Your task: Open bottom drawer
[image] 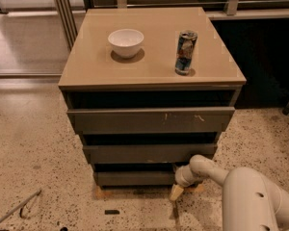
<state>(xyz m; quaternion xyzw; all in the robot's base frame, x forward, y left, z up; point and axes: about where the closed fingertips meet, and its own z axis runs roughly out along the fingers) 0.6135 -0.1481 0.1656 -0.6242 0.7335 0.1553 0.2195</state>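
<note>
The bottom drawer (135, 178) is the lowest, narrowest dark grey-brown front of the cabinet, plain and without a handle, sitting just above the floor. My white arm comes in from the lower right. The gripper (176, 192) is at the drawer's right end, near its lower corner, pointing down toward the floor. One pale fingertip shows there. The dark gap above the drawer front is visible.
The cabinet's tan top (91, 66) holds a white bowl (125, 42) and a drink can (186, 52). Two wider drawer fronts sit above; the top one (149, 120) has pale scratches. Speckled floor all round; a metal rod (14, 210) lies lower left, a small dark object (111, 211) in front.
</note>
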